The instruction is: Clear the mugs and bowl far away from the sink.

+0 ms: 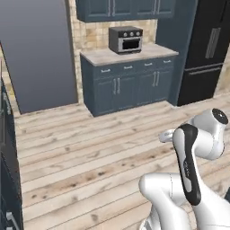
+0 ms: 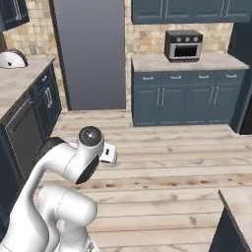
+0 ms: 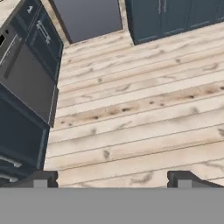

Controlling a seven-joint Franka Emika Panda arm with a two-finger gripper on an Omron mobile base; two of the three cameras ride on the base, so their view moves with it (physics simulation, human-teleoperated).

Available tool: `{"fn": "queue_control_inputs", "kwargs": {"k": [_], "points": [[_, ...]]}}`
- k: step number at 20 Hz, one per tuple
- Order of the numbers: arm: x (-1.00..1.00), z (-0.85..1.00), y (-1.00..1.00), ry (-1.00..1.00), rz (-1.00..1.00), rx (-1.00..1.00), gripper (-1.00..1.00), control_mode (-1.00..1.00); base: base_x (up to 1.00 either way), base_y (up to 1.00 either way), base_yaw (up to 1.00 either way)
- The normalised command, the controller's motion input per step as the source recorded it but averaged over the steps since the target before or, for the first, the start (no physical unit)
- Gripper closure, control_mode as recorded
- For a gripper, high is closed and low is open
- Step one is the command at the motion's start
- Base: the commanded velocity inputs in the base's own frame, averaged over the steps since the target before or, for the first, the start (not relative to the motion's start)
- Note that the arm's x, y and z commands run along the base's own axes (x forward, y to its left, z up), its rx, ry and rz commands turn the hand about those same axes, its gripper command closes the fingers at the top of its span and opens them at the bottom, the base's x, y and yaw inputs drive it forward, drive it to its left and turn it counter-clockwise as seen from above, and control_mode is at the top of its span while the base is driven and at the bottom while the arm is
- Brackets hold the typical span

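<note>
Hand (image 3: 112, 179) released and empty, aimed at bare wood floor (image 3: 140, 113) in mid-kitchen; mugs, bowl and sink lie somewhere outside these pictures, so I judge clearing not yet begun, everything left.

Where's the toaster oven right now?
The toaster oven sits on the far counter against the tiled wall, above the blue cabinets; it's upper right in the right base view.

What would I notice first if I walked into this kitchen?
Probably the big white robot arm folded up over the wooden floor, its pincer open and holding nothing. Next, the silver toaster oven on the counter of the blue cabinets at the far wall, with a black fridge to their right.
</note>
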Motion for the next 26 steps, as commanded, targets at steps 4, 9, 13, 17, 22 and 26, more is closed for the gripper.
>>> {"fn": "queue_control_inputs", "kwargs": {"k": [4,9,13,17,22,26], "points": [[0.0,0.0,0.0,0.0,0.0,0.0,-1.0,1.0,-0.04,-0.2,0.97],[0.0,0.0,0.0,0.0,0.0,0.0,-1.0,1.0,-0.07,-0.95,0.66],[0.0,0.0,0.0,0.0,0.0,0.0,-1.0,1.0,-0.09,-1.0,0.59],[0.0,0.0,0.0,0.0,0.0,0.0,-1.0,1.0,-0.12,-0.97,0.66],[0.0,0.0,0.0,0.0,0.0,0.0,-1.0,1.0,-0.01,-0.21,0.7],[0.0,0.0,0.0,0.0,0.0,0.0,-1.0,1.0,0.0,0.38,0.7]]}}
